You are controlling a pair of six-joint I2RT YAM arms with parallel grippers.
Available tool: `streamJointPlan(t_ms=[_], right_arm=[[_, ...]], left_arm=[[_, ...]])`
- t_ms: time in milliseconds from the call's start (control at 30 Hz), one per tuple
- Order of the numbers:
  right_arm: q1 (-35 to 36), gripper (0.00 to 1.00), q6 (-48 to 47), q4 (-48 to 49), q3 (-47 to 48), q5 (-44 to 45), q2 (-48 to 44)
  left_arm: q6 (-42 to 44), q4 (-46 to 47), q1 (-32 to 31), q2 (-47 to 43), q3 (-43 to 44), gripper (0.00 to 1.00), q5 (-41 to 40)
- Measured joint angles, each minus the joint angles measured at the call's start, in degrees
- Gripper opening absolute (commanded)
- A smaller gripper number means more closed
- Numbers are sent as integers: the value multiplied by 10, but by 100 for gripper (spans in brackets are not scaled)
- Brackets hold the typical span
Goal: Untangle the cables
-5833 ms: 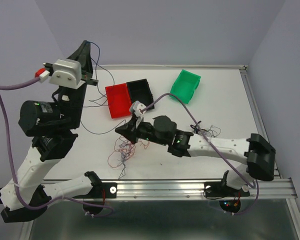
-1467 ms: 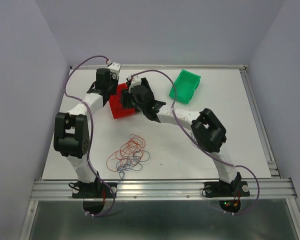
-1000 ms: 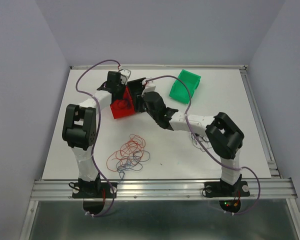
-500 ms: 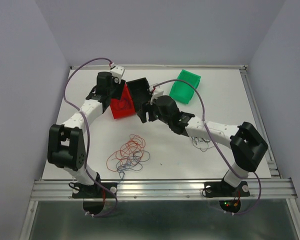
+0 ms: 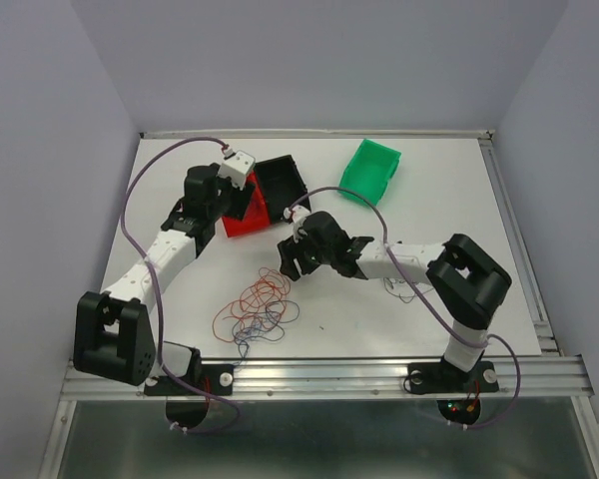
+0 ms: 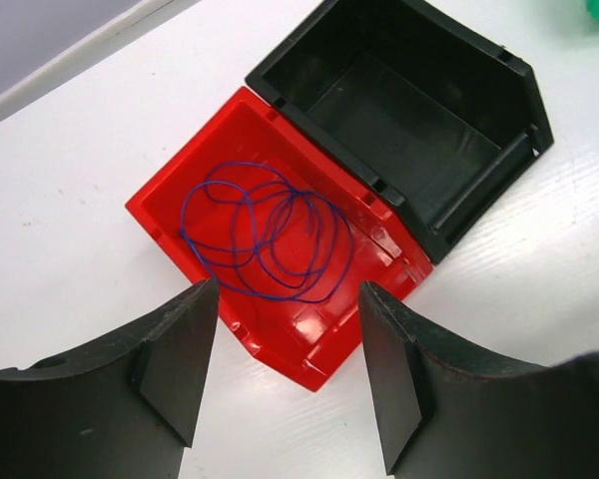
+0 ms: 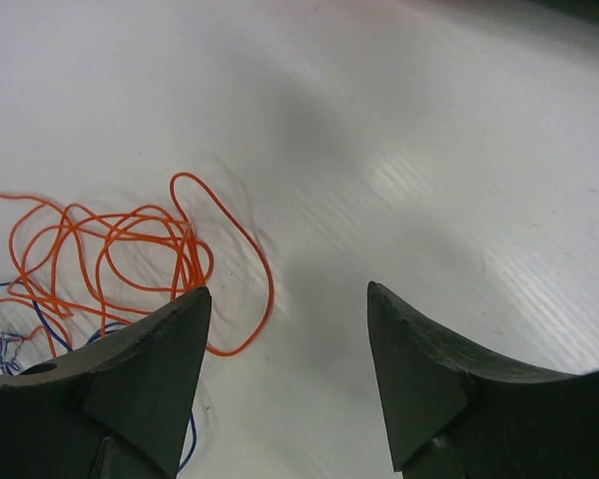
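**Both claws released; some of the cables out of sight**

Left claw [image 6: 288, 374]: fingers spread, nothing between them, hanging over the red bin [image 6: 195, 155]. One blue wire [image 6: 270, 239] lies coiled inside. From above, the wrist covers most of that bin and the wire cannot be seen. The black bin [image 6: 399, 110] touches the red bin's side. The green bin [image 5: 371, 170] sits near the far edge, only a sliver of it in the left wrist view.

Right claw [image 7: 285, 374]: released, empty, over bare worktop [image 5: 459, 200]. Orange loops [image 7: 110, 249] lie just beside its left finger, cut off by the frame edge and by the finger. The cables [image 5: 258, 307] lie heaped by the near edge, left of middle. Dark strands [image 5: 404, 289] are partly hidden under the right forearm, their colour hard to tell.
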Motion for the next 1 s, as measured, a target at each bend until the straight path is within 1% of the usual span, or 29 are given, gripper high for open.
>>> streamJointPlan(t_ms=[133, 200, 267, 333, 433, 500, 667, 733, 833, 1000], right_arm=[[5, 68, -7, -7, 2, -35, 36], [9, 62, -10, -9, 4, -47, 42], [15, 61, -14, -10, 9, -59, 47], [18, 61, -16, -10, 13, -66, 47], [19, 66, -17, -9, 15, -68, 47], [19, 66, -16, -10, 15, -60, 46], [19, 66, -5, -14, 13, -20, 8], [19, 66, 3, -11, 4, 0, -26], [20, 66, 7, -9, -8, 9, -64], [33, 66, 5, -6, -9, 5, -65]], left_arm=[[8, 5, -4, -26, -28, 69, 14], [10, 9, -4, -29, -31, 69, 17], [12, 13, -4, -29, -31, 68, 19], [12, 16, -4, -29, -31, 68, 20], [13, 16, -4, -29, -31, 68, 20], [14, 16, -4, -29, -31, 68, 20], [15, 18, -4, -29, -31, 68, 19], [16, 19, -4, -29, -31, 68, 19], [16, 19, -4, -29, -31, 68, 17], [17, 20, -4, -28, -31, 68, 15]])
